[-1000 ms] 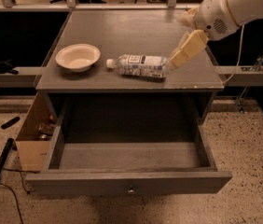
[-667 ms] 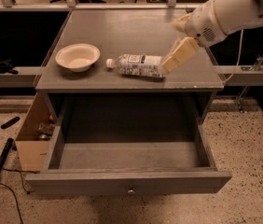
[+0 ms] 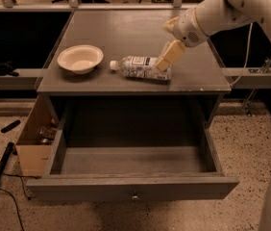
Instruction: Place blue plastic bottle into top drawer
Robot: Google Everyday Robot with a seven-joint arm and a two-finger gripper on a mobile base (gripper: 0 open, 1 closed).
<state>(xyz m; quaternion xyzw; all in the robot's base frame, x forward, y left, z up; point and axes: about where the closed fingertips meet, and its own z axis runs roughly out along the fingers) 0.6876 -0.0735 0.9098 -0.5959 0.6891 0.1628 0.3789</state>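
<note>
One blue plastic bottle [image 3: 136, 67] on tabletop [image 3: 126, 28], tool [image 3: 164, 61] at its base end; grip unclear.

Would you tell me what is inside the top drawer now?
The top drawer shows only bare floor; the strip behind its front panel is hidden. The blue plastic bottle lies on the tabletop, by the gripper.

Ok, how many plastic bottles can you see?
1. The blue plastic bottle lies on its side on the cabinet top, right of the bowl, with the gripper at its base end. More could be hidden in the dim box beside the drawer.
</note>
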